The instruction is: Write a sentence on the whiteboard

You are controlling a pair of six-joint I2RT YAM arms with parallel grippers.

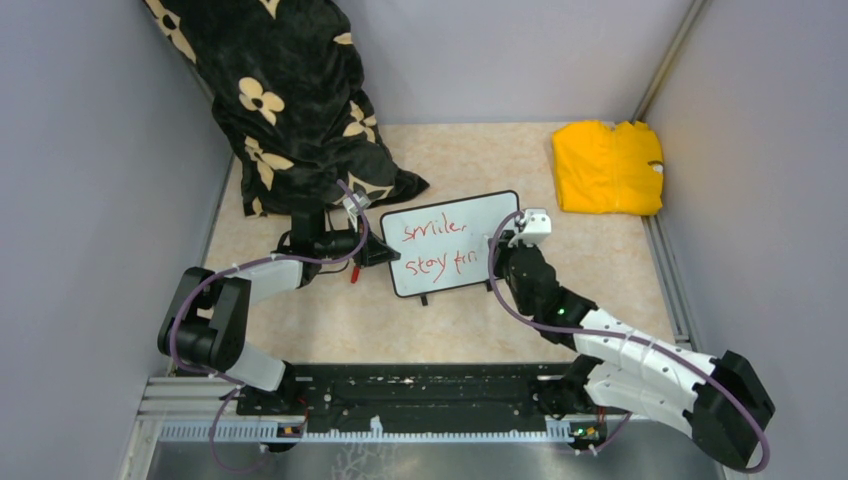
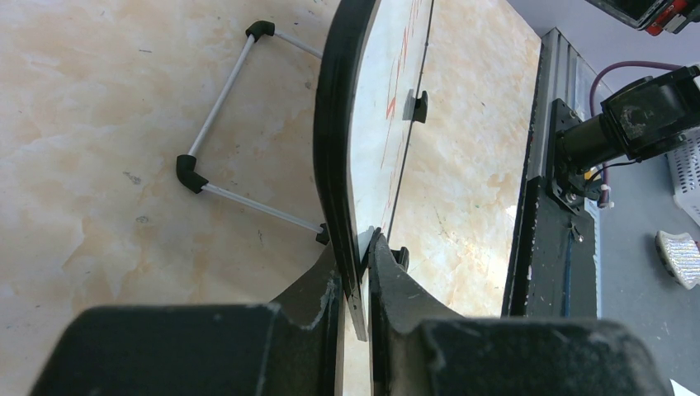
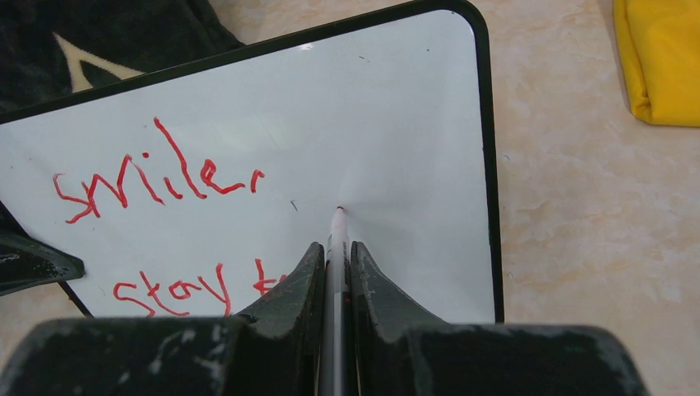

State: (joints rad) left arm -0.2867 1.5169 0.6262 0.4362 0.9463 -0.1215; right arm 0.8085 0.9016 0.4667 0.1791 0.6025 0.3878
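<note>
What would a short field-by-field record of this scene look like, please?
whiteboard: propped up at a tilt, mid-scene
writing: two red lines, "smile," above "stay" plus a few more letters
left gripper: shut on the whiteboard's left edge
right gripper: shut on a marker, tip at the board, right of the first line
yellow cloth: folded, far right
black flowered fabric: far left

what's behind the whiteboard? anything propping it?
A wire stand of pale rods with black corners juts from the back of the whiteboard onto the table. Its join to the board is hidden by the frame.
</note>
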